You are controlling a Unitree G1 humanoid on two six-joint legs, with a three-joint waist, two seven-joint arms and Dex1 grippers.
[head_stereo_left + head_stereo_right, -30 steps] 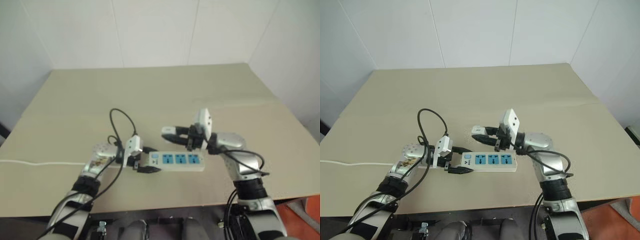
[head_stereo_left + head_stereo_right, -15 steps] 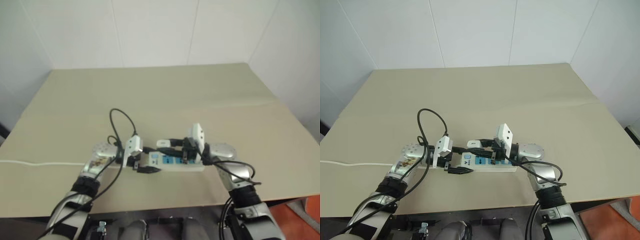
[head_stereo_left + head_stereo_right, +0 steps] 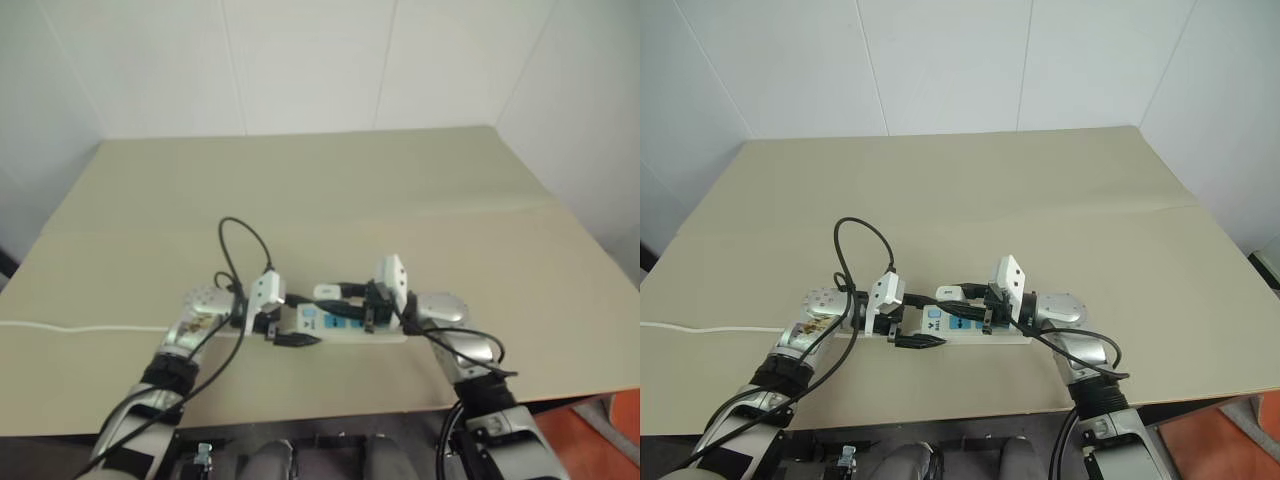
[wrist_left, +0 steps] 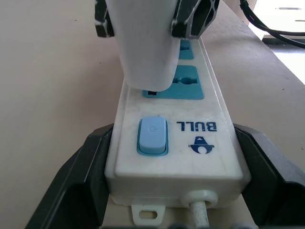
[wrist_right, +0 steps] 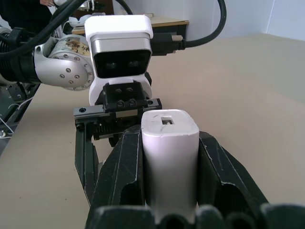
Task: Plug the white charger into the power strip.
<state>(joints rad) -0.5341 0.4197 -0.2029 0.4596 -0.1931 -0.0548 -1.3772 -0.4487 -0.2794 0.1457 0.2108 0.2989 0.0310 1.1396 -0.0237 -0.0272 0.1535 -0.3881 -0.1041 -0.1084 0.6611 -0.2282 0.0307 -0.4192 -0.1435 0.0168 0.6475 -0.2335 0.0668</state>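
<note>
Head view: power strip (image 3: 975,328) near front edge of tabletop (image 3: 970,190); left gripper (image 3: 908,320) straddles its switch end, fingers spread wide against its sides.

Left wrist view: charger (image 4: 145,43) at first socket, seating not confirmed.

Right wrist view: right gripper (image 5: 169,164) pinches charger. Rigid, light, smooth; keep your grip on flat sides.

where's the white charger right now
The white charger is pinched in the right gripper, directly over the power strip socket nearest the switch, near the table's front middle.

Glossy plastic power strip (image 4: 190,157), charger (image 5: 169,152)
</note>
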